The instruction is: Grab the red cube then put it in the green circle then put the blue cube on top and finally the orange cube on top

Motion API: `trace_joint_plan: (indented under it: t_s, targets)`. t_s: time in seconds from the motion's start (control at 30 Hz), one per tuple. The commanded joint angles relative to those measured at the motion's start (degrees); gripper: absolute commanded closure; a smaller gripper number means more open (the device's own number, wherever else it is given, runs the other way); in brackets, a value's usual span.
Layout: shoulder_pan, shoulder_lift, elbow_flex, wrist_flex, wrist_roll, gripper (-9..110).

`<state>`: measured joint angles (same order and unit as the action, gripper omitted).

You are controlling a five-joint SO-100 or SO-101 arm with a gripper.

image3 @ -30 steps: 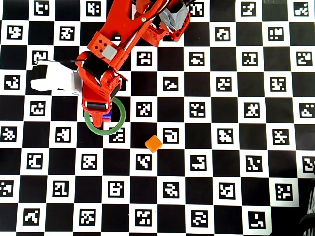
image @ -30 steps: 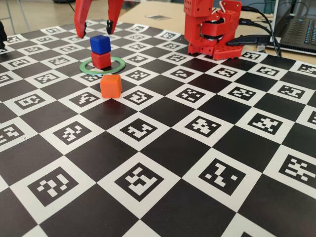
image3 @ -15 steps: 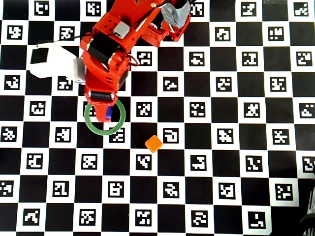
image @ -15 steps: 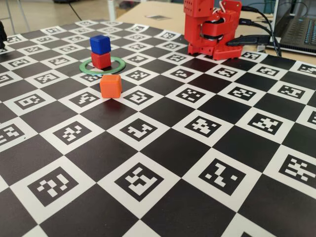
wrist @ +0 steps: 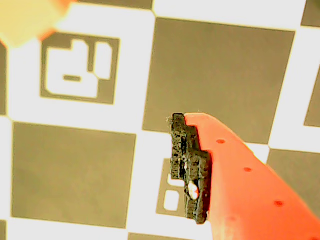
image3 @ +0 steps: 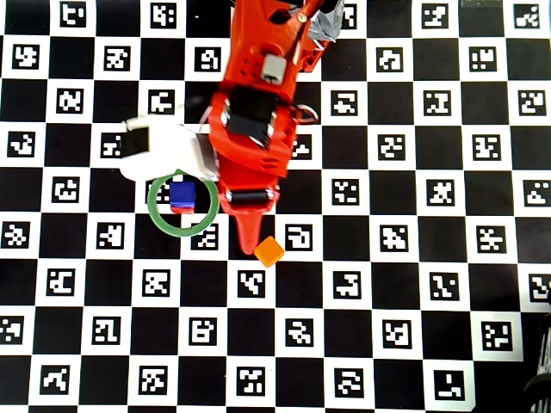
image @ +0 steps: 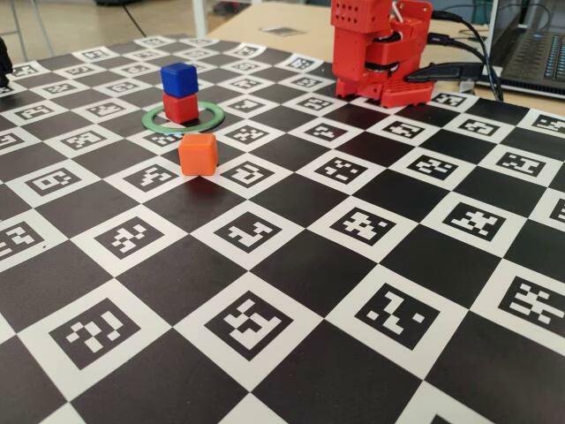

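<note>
The thin flat green circle (image: 184,117) lies on the checkered marker-printed worktop (image: 371,291), and it serves as the landmark here. Inside it sits the small matte deep-red cube (image: 181,108), and the small matte royal-blue cube (image: 179,79) rests squarely on top of it; in the overhead view only a sliver of red (image3: 182,208) shows below the blue top face (image3: 182,193), both within the ring (image3: 164,224).

The small matte bright-orange cube (image: 198,153) stands alone on the worktop just outside the green circle, on the near side in the fixed view; in the overhead view it (image3: 269,251) lies to the lower right of the ring, clear of it.

The red plastic tool (image3: 248,239) hangs over the worktop between the green circle and the orange cube in the overhead view, its tapered finger (image3: 246,234) pointing down the picture, its tip just beside the orange cube's left edge. It holds nothing. Only one finger (wrist: 235,175), with a dark pad on its edge, shows in the wrist view, above a marker square; a blurred orange patch sits at that view's upper left corner. Whether the fingers are spread or pressed together I cannot tell.
</note>
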<state>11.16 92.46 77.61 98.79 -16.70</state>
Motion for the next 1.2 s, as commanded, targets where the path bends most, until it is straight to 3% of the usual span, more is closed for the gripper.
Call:
trace_joint_plan:
  t_s: [0.0, 0.7, 1.17]
  targets:
    - [-2.37, -0.62, -1.67, -2.55, 1.85, 55]
    - [-4.13, -8.88, 19.51, -29.18, 4.66, 50]
    - [-4.31, -13.89, 21.45, -37.44, 4.13, 51]
